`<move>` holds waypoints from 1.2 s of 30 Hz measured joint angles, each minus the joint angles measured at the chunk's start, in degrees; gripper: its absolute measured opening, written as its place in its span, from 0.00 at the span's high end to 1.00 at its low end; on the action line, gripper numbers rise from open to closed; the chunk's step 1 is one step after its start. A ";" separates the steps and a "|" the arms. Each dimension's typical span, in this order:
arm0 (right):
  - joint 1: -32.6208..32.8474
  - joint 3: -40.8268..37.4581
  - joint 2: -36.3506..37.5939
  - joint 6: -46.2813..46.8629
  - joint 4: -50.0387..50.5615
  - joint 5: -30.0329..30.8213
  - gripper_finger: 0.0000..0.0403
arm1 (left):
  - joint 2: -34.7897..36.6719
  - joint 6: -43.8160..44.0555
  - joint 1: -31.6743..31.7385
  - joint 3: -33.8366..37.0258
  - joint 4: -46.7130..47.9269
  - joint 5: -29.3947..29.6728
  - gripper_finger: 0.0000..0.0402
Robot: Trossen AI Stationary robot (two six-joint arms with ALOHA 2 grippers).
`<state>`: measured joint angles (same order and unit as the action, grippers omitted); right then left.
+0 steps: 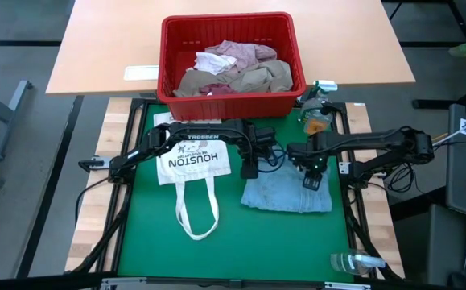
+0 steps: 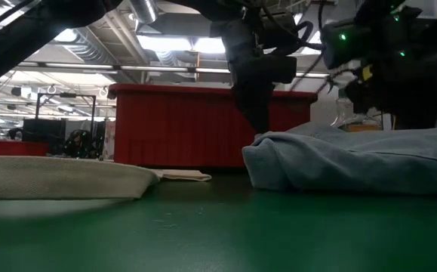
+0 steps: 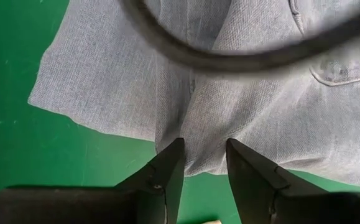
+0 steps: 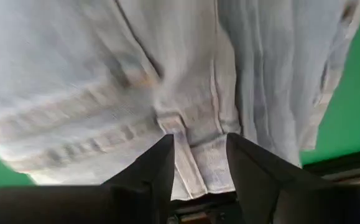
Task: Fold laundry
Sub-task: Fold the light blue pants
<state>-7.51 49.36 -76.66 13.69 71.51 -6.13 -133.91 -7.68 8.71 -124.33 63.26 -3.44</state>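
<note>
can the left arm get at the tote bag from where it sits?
Probably yes. The tote bag lies flat on the mat under the left arm, uncovered; the left end effector hangs beside it at the jeans edge.

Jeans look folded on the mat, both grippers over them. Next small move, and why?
Probably lower both grippers to the jeans and close them on the cloth. The denim lies in a compact fold on the green mat, and both the left gripper and the right gripper show open jaws with no cloth pinched. More laundry waits in the red basket.

Your jeans [image 1: 286, 193] look soft, matt woven denim; the basket [image 1: 171, 48] glossy plastic; the mat [image 1: 241, 242] smooth green.
</note>
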 joint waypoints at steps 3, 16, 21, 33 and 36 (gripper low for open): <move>0.00 -2.86 -0.02 0.00 0.15 -0.06 0.63 | -0.01 0.00 0.00 0.00 0.00 0.00 0.72; 0.00 -5.11 -0.04 -0.04 -0.09 3.09 0.63 | -0.02 -0.02 -0.02 0.00 0.01 1.36 0.72; 0.00 -5.13 -0.04 -0.60 -1.86 3.15 0.63 | -0.02 -0.02 -0.02 0.00 0.02 1.36 0.72; 0.00 -5.13 -0.13 -0.66 -3.13 2.08 0.80 | -0.02 -0.44 -0.02 0.00 0.02 1.03 0.72; 0.00 -5.13 -0.13 -0.72 -3.15 2.08 0.93 | -0.02 -0.46 -0.04 0.00 0.02 0.85 0.72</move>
<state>-7.51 44.23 -76.79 12.97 68.36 -4.05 -133.93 -8.14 8.67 -124.33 63.29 -2.59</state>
